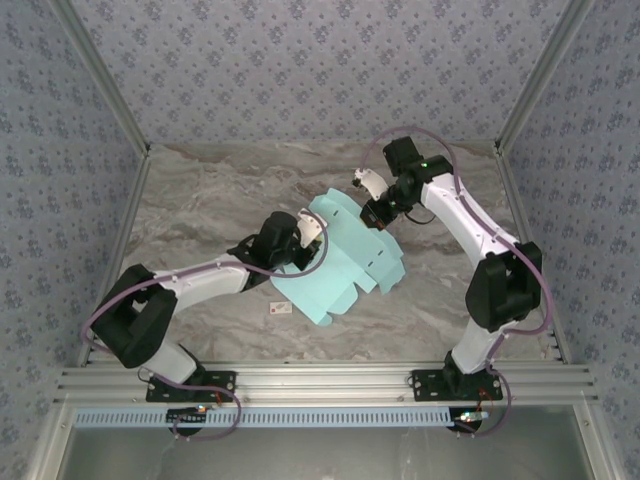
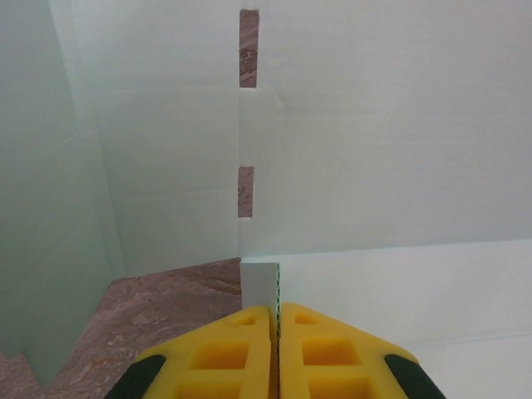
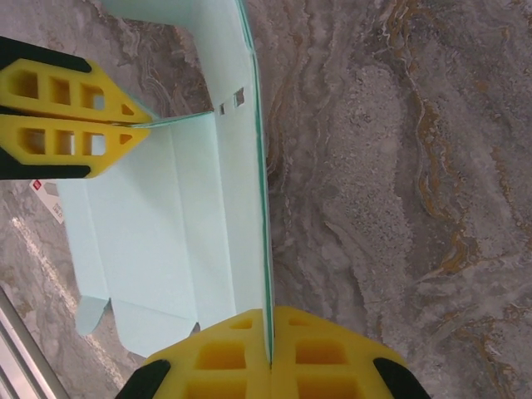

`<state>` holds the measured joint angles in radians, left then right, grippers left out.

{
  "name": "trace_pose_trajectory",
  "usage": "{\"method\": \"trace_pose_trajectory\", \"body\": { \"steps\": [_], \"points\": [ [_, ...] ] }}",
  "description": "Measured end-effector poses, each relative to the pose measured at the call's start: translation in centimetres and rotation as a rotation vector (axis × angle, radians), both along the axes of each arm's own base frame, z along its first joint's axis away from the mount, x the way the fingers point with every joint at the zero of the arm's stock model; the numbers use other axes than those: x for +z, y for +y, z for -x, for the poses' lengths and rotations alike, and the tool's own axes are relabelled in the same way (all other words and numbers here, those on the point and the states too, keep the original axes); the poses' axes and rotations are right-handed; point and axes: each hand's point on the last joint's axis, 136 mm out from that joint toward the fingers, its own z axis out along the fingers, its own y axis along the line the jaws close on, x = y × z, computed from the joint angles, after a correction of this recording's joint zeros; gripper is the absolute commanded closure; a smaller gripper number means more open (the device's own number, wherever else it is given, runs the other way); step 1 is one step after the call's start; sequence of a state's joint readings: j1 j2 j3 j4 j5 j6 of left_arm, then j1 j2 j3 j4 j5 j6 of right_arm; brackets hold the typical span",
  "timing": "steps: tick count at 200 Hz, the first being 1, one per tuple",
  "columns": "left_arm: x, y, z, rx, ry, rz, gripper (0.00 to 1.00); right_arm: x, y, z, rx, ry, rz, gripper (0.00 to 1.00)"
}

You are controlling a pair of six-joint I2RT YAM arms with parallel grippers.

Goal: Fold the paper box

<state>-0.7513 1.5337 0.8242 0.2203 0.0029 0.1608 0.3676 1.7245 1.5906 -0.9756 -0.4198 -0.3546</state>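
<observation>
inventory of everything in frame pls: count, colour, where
paper box: 1, mint, mid-table, partly folded sheet held between the two grippers
tag: 1, white with red mark, flat on the table by the sheet's near-left corner
table: 1, grey-brown marble, under everything
walls: 3, blue-grey floral pattern, left, far and right of the table
rail: 1, aluminium, near edge, carrying both arm bases
left arm: 1, white and black, reaching in from near left
right arm: 1, white and black, reaching in from near right
left gripper: 1, yellow fingers, shut on a card edge
right gripper: 1, yellow fingers, shut on an upright panel edge
</observation>
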Motion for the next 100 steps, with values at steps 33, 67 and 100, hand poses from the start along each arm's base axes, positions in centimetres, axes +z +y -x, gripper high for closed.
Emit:
{"method": "trace_pose_trajectory", "body": {
  "steps": [33,67,100],
  "points": [
    [-1.1,-0.7,0.1,-0.022,-0.014,-0.052,0.93,-0.4,0.1,0.5,-0.009,0.042,-0.005,1.0],
    [-2.4,-2.0,0.4,-0.054,-0.017,-0.084,0.93,-0.9,-0.1,1.0,-0.02,0.079,0.005,1.0],
    [-2.8,-2.6,0.6,-0.065,-0.02,-0.087,0.92,-1.1,-0.2,1.2,-0.025,0.093,0.01,1.0]
  ]
}}
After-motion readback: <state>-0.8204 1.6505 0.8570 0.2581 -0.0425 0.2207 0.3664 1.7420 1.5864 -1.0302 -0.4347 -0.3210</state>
